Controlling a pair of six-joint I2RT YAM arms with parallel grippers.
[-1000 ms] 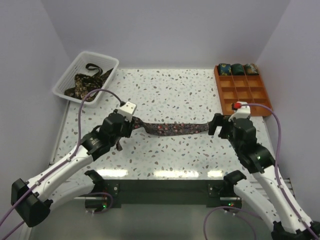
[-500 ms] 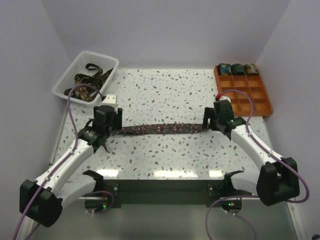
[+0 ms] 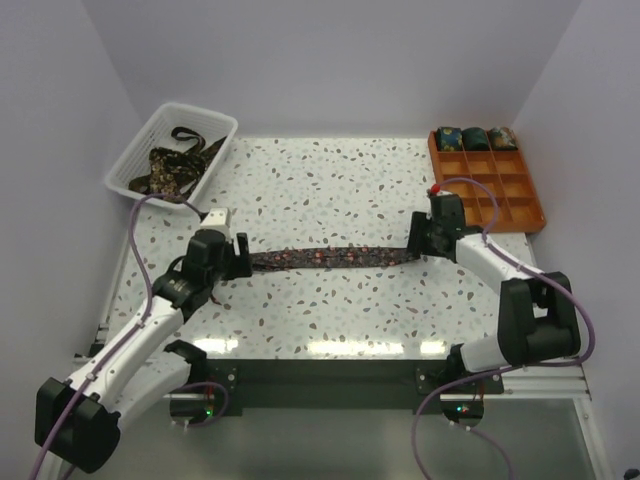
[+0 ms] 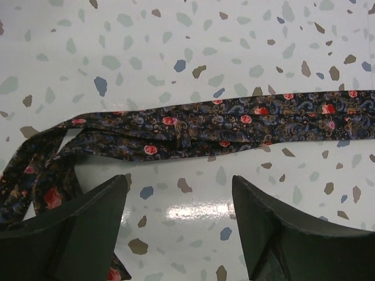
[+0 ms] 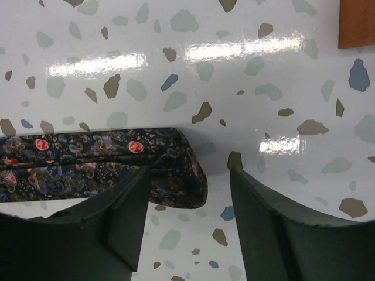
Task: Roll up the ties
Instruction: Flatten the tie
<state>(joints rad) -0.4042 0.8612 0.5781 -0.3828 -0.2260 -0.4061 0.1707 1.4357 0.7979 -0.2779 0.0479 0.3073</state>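
Lengthwise, the tie (image 3: 330,257) lies between left hand (image 3: 238,258) and right hand (image 3: 415,243).

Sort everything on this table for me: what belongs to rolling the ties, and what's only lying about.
Belongs to the job:
- flat tie, stretched out unrolled
- loose ties in the white basket
- three rolled ties in the orange tray

Only lying about:
- white basket
- orange tray

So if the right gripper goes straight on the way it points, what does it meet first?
Probably the tie: its end lies partly between the fingers of the right gripper, which points down at the table. Depth is unclear.
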